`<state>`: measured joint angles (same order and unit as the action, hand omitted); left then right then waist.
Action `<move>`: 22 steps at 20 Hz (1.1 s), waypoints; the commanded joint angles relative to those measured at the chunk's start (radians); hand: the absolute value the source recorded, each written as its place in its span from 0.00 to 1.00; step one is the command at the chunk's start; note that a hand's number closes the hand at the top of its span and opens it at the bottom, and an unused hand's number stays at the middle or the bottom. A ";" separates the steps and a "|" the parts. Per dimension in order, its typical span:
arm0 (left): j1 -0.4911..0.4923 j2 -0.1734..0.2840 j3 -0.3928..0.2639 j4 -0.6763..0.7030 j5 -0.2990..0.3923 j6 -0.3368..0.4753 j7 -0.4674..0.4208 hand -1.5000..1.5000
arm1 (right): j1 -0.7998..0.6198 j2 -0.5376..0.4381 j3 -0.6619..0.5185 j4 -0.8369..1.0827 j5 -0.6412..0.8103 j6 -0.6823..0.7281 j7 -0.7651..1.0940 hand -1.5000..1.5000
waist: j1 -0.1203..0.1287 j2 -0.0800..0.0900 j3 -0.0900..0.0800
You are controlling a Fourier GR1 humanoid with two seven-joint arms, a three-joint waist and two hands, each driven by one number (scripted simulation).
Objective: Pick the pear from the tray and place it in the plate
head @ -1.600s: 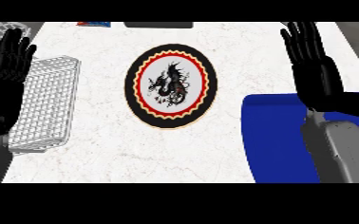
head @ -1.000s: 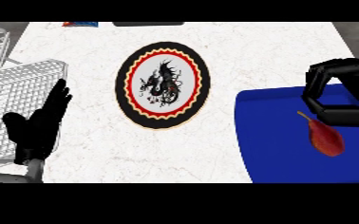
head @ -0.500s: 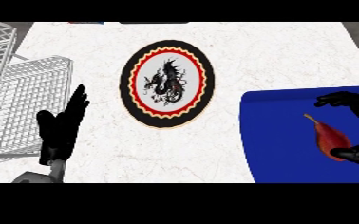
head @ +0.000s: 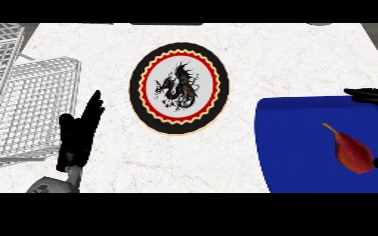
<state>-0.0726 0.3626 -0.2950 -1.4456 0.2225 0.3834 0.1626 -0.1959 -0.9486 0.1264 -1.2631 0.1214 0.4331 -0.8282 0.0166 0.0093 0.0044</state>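
Note:
A red pear (head: 353, 153) with a thin stem lies on the blue tray (head: 295, 145) at the lower right, and the thumb tip of my right hand touches its right side. Left of the tray sits the round plate (head: 137, 87), which has a black rim, a red ring and a dragon in its middle, and holds nothing. Only dark slivers of my right hand (head: 362, 95) show at the right edge, the fingers above the pear and the thumb tip against it. My left hand (head: 77, 134) rests open and upright at the lower left, well away from the plate.
A white wire rack (head: 37, 102) lies on the marble counter (head: 244, 45) at the left, just behind my left hand. Dark items sit cut off along the counter's far edge.
My right hand, which was spread around the pear, has slipped almost out of view past the right edge. The pear stays on the tray. My left hand has kept its upright pose.

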 commanded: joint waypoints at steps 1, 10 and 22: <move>-0.010 0.005 0.008 0.027 -0.007 -0.015 -0.004 0.50 | -0.022 -0.091 0.064 0.059 0.147 0.052 -0.234 0.00 | 0.006 -0.001 -0.002; -0.009 0.007 0.019 -0.008 -0.019 -0.024 0.025 0.50 | -0.137 -0.123 0.271 0.143 0.358 0.005 -0.212 0.00 | 0.013 -0.005 -0.003; 0.008 -0.041 0.048 0.028 -0.052 -0.041 -0.013 0.50 | -0.250 0.009 0.353 0.359 0.479 -0.066 -0.251 0.00 | 0.005 -0.005 -0.004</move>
<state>-0.0864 0.3201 -0.2632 -1.4156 0.1742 0.3578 0.1766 -0.3988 -0.9762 0.4656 -1.0012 0.5610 0.2978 -0.9452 0.0165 0.0038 0.0005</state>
